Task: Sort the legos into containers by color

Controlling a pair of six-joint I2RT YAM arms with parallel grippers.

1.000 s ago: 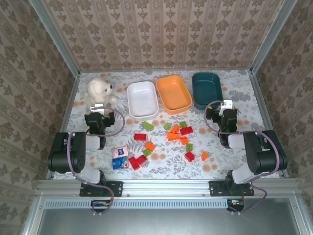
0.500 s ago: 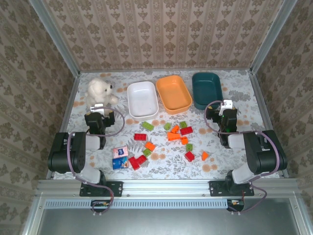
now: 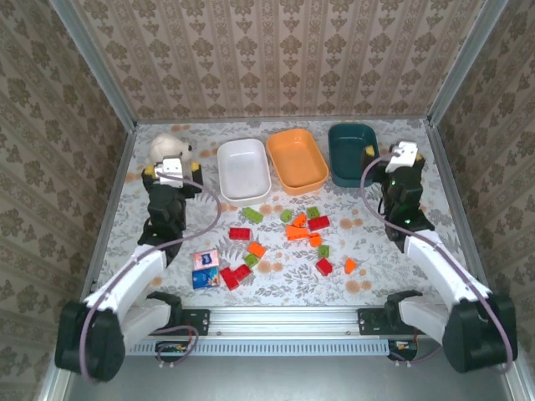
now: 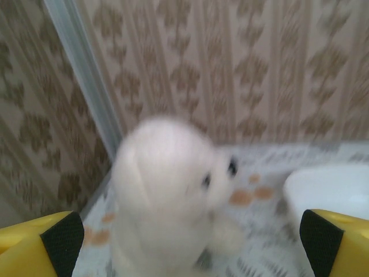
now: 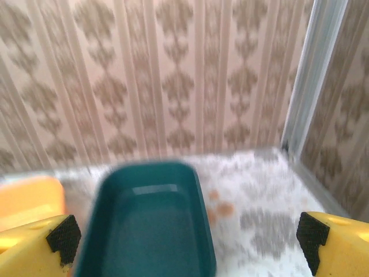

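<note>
Three smooth rounded-rectangle plastic containers (image 3: 243,171), blocky legos (image 3: 318,223), a fluffy plush bear (image 4: 167,190); left hand (image 4: 187,245) and right hand (image 5: 187,242) both spread apart, empty.

no readable text (printed squares (image 3: 206,269) blurred)

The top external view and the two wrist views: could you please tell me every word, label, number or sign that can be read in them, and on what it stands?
No text can be read in any view.
Flat pink-and-blue printed squares: printed pattern, too small to read.
White plastic bin, orange plastic bin, dark teal plastic bin: no label visible.
</note>
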